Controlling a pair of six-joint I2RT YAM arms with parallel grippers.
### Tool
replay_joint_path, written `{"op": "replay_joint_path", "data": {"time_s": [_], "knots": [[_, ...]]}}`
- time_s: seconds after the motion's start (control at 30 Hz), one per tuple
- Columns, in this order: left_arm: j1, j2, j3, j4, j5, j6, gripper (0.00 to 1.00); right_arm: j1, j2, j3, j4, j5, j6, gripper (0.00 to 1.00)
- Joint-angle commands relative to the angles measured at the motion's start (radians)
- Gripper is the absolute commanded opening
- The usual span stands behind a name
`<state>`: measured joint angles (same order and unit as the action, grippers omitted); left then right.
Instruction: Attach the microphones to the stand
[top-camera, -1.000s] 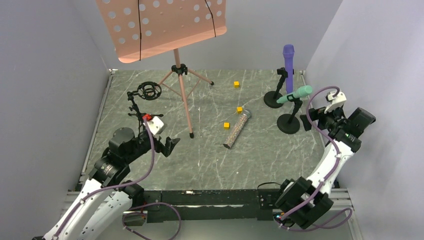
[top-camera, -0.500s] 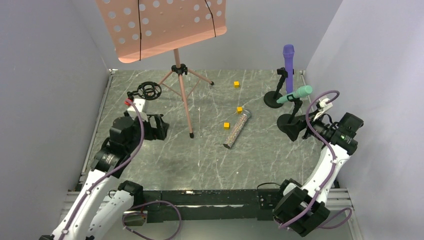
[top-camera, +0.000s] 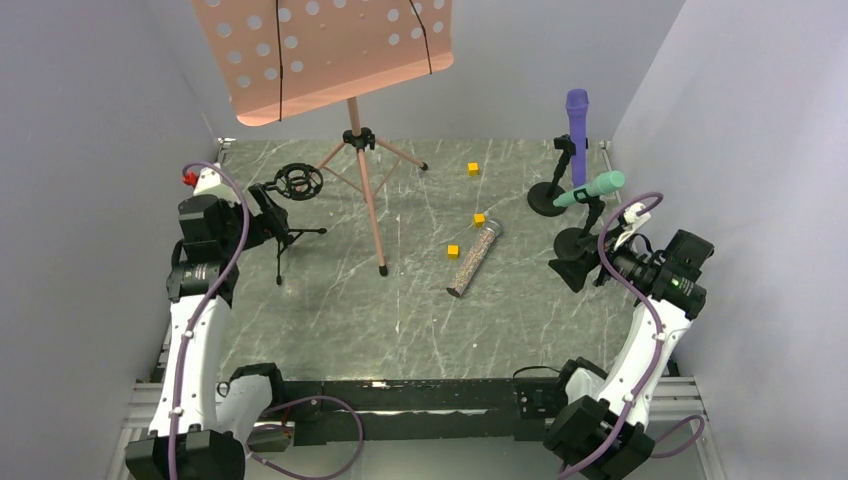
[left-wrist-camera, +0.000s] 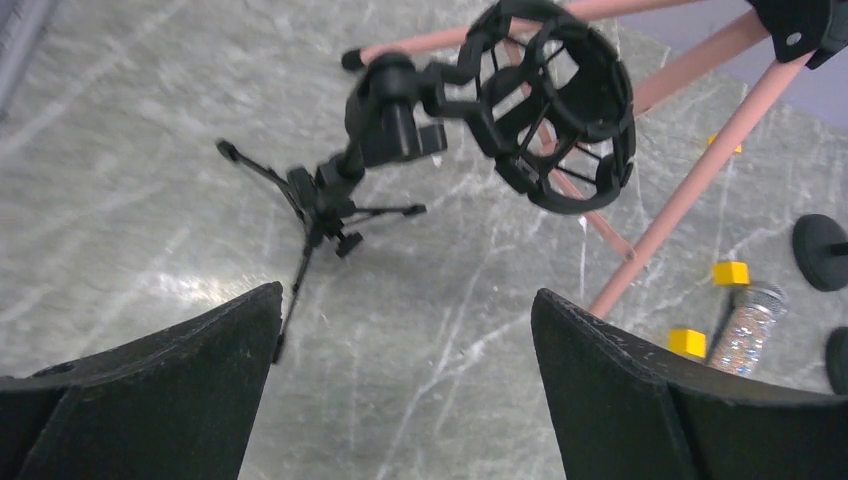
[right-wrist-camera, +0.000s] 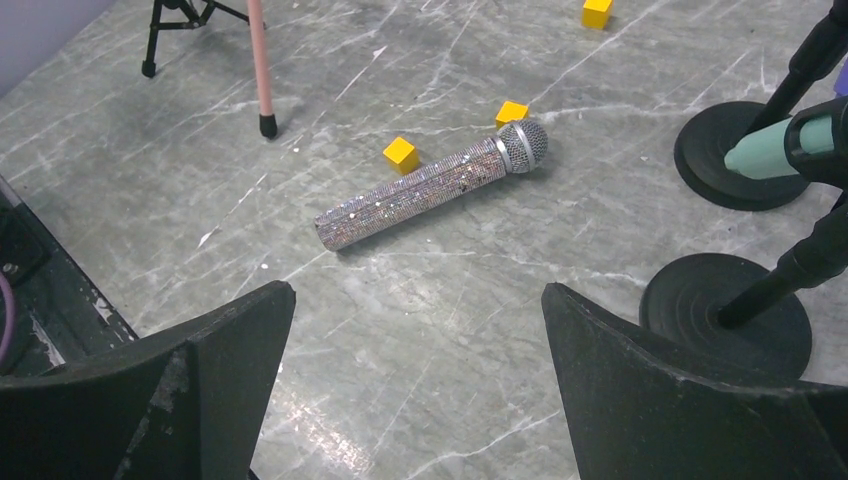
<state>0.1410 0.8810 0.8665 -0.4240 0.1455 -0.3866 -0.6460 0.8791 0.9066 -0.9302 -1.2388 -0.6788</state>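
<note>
A glittery silver-pink microphone (top-camera: 473, 258) (right-wrist-camera: 420, 195) lies flat on the marble tabletop, mesh head toward the back. The purple microphone (top-camera: 577, 120) stands upright in a clip stand at the back right. The mint-teal microphone (top-camera: 590, 188) (right-wrist-camera: 780, 150) sits tilted in a second stand in front of it. At the left, a black tripod stand with an empty shock-mount ring (top-camera: 298, 182) (left-wrist-camera: 560, 110) holds nothing. My left gripper (top-camera: 260, 222) (left-wrist-camera: 405, 293) is open just left of that tripod. My right gripper (top-camera: 572, 262) (right-wrist-camera: 417, 288) is open near the teal microphone's round base, right of the glittery one.
A pink music stand (top-camera: 325, 55) on a thin tripod pole (top-camera: 368, 200) rises at the back centre. Three yellow cubes (top-camera: 473, 169) (top-camera: 479, 219) (top-camera: 453, 250) lie near the glittery microphone. Round black bases (top-camera: 548, 198) (right-wrist-camera: 725, 305) sit at the right. Grey walls close both sides.
My left arm has swung left and back to the black tripod stand. My right gripper has turned and moved left, in front of the near round base. Both stayed open.
</note>
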Motion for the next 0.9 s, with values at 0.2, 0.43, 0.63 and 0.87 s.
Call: {"op": "replay_joint_path", "data": {"time_s": [0.2, 0.43, 0.63, 0.87], "knots": [[0.066, 0.124, 0.036, 0.216, 0.143, 0.372, 0.84, 0.011, -0.003, -0.008, 0.04, -0.007, 0.022, 1.0], [0.172, 0.122, -0.201, 0.649, 0.358, 0.394, 0.81, 0.024, 0.006, -0.009, 0.047, 0.002, 0.025, 1.0], [0.177, 0.208, -0.261, 0.915, 0.433, 0.413, 0.72, 0.038, 0.009, -0.011, 0.049, 0.014, 0.025, 1.0], [0.178, 0.266, -0.238, 0.938, 0.494, 0.475, 0.47, 0.046, 0.016, -0.009, 0.049, 0.018, 0.025, 1.0]]}}
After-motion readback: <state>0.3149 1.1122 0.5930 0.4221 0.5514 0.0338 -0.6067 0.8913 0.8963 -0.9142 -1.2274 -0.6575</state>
